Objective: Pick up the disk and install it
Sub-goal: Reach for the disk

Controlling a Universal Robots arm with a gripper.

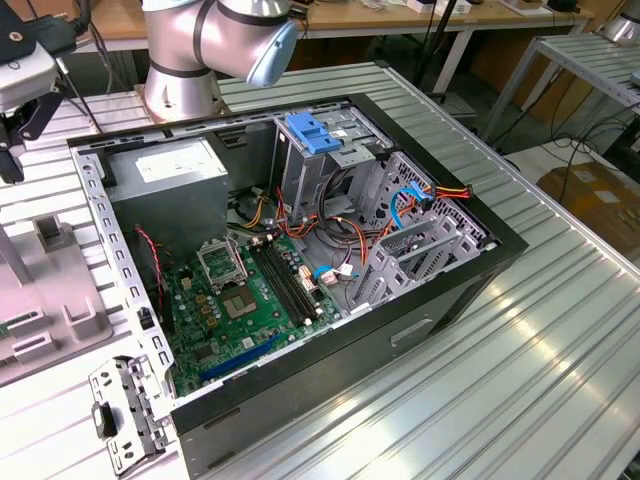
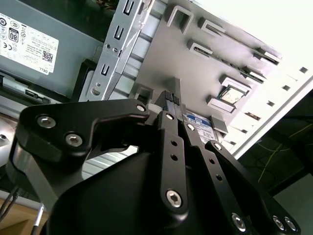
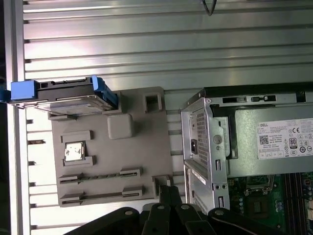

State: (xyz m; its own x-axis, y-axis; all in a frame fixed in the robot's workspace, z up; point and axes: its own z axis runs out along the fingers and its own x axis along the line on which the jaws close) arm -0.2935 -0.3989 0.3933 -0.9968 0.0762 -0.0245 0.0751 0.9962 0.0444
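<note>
ribbed table (image 3: pixel 146 44): the disk (image 3: pixel 63 95) is seated at the grey plate (image 3: pixel 132 156) corner opposite the closed, empty gripper (image 3: pixel 168 188), long axis crosswise.

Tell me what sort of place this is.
Probably a robotics lab or test workshop. An opened computer case lies on a ribbed aluminium table beside the robot arm. The disk rests on a grey fixture plate, and wooden desks with trailing cables stand behind.
</note>
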